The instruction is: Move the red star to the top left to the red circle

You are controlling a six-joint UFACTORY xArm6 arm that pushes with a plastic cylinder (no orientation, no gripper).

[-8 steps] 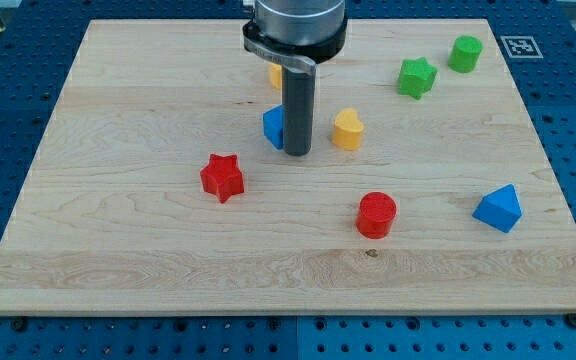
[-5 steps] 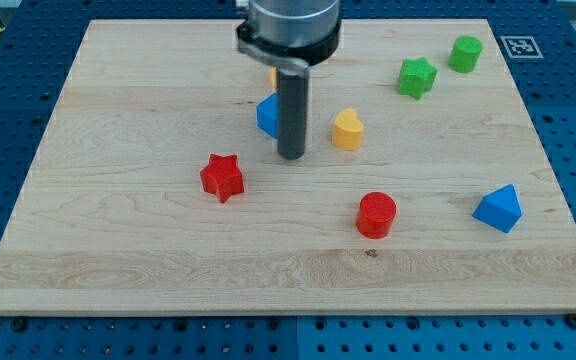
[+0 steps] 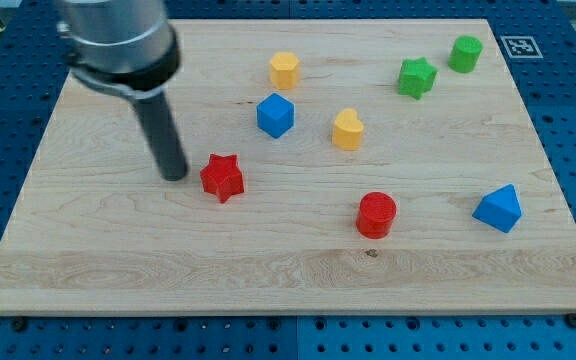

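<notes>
The red star lies on the wooden board, left of centre. The red circle lies lower and to the view's right of it, well apart. My tip stands just to the left of the red star, a small gap between them. The dark rod rises from it toward the view's top left.
A blue cube and a yellow heart lie above the red blocks. A yellow block sits near the top. A green star and a green cylinder sit at the top right. A blue pyramid-like block lies at the right.
My tip has swept from beside the blue cube to the left and slightly down, ending just left of the red star. The blue cube and yellow block are now uncovered. The blue cube has moved slightly up and to the left; the other blocks have not moved.
</notes>
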